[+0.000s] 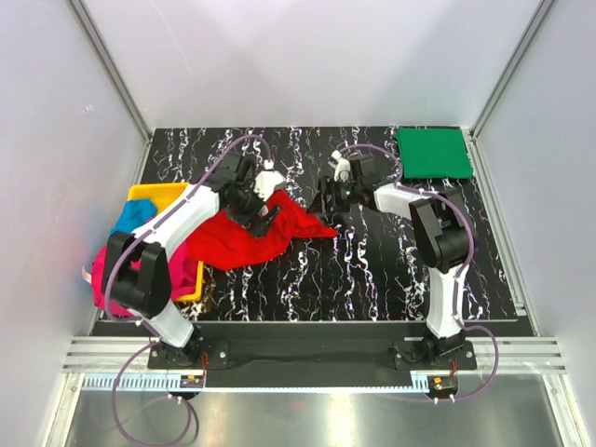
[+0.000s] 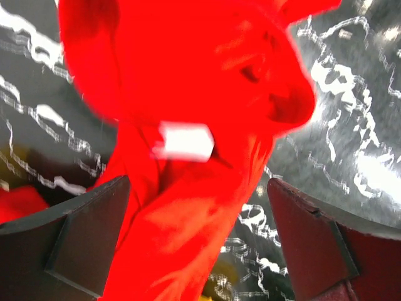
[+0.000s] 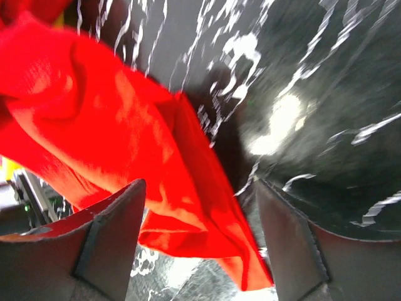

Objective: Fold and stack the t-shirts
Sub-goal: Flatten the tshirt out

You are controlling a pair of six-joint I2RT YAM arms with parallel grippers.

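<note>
Yellow tray (image 1: 154, 193) lies left of red t-shirt (image 1: 251, 237).

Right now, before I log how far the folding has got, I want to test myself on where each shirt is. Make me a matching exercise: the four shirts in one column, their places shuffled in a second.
Things
1. red shirt
2. green shirt
3. blue shirt
4. pink shirt

Places
A. folded flat at the far right corner of the table
B. bunched in the yellow tray, toward its far end
C. crumpled on the table, left of centre
D. spilling over the tray's near end

Pairs: 1-C, 2-A, 3-B, 4-D
</note>
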